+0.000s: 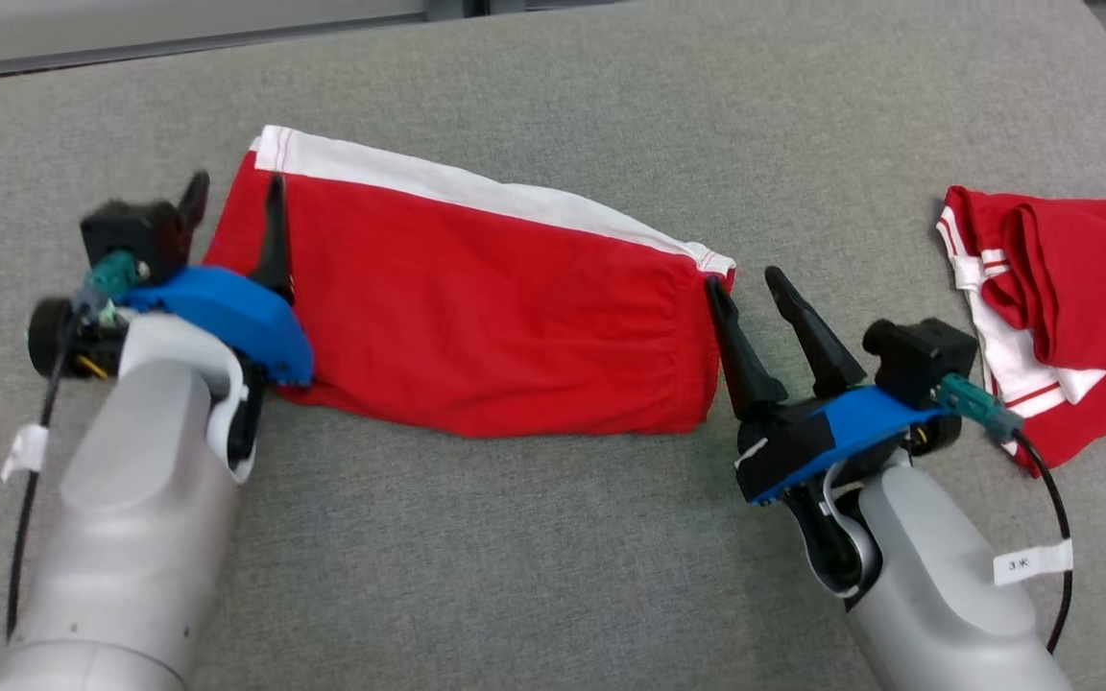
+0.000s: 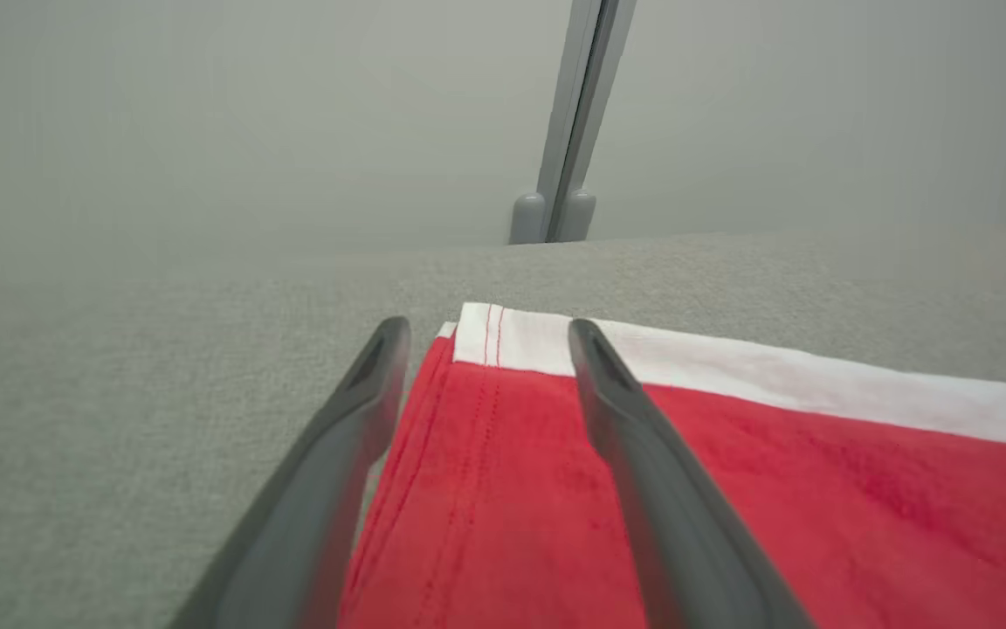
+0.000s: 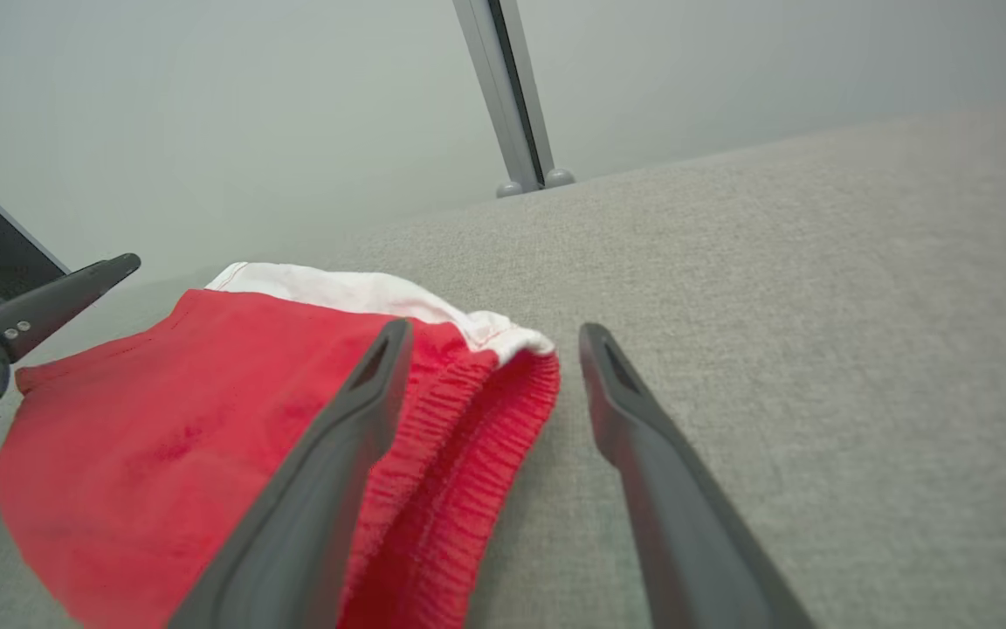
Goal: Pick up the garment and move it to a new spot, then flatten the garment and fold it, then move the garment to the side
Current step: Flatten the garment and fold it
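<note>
Grey upholstery is bearing limp, bright red shorts.
Left gripper and right gripper are gaping empty; waistband likely grips best.

Pale grey forearms, blue wrist covers, black fingers.

The garment lies on the padded surface between the left gripper and right gripper, a second garment lying farther right.
</note>
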### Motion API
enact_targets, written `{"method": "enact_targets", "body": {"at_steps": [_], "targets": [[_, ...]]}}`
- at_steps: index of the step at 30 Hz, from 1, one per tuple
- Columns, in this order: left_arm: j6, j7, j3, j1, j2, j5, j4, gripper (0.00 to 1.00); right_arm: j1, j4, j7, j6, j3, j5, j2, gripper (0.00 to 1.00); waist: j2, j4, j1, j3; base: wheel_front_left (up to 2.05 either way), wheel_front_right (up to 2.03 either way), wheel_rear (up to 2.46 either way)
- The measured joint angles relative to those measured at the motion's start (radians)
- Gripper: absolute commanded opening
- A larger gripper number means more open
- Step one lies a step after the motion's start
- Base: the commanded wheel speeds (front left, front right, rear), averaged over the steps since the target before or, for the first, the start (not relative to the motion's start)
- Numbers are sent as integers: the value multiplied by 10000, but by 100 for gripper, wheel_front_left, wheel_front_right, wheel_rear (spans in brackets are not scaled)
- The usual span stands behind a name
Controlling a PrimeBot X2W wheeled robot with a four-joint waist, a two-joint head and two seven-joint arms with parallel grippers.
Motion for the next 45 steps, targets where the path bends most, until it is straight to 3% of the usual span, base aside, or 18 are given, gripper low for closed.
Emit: {"method": "enact_targets", "body": {"at_steps": [4, 17, 23, 24, 25, 38, 45], "targets": [[90, 0, -4, 602, -222, 13, 272, 100, 432, -140, 0, 0, -359, -372, 6, 100, -1, 74, -1, -159, 0, 0, 0], [1262, -44, 27, 732, -173, 96, 1703, 100, 1066, -311, 0, 0, -1390, -1143, -6, 100, -1, -168, -1, -356, 0, 0, 0], [1241, 102, 111, 736, -169, -125, 2071, 100, 1102, -293, 0, 0, -1442, -1181, -2, 100, -1, -168, -1, -435, 0, 0, 0], [1198, 174, 130, 739, -184, -198, 2105, 89, 1108, -291, 0, 0, -1438, -1181, -4, 100, -2, -157, -1, -456, 0, 0, 0], [1104, 251, 134, 746, -215, -234, 2144, 0, 1125, -290, 0, 0, -1421, -1181, -4, 100, -1, -141, -1, -489, 0, 0, 0], [516, 35, 324, 2414, -961, -817, 2109, 0, 2059, 98, 0, -2, -1797, -1540, -2, 100, -1, 632, -1, -2084, 0, 0, 0], [807, 0, 418, 4195, -1233, -794, 382, 0, 2651, 213, 0, 0, -2019, -1701, 0, 100, -1, 1232, 0, -2630, 0, 0, 0]]}}
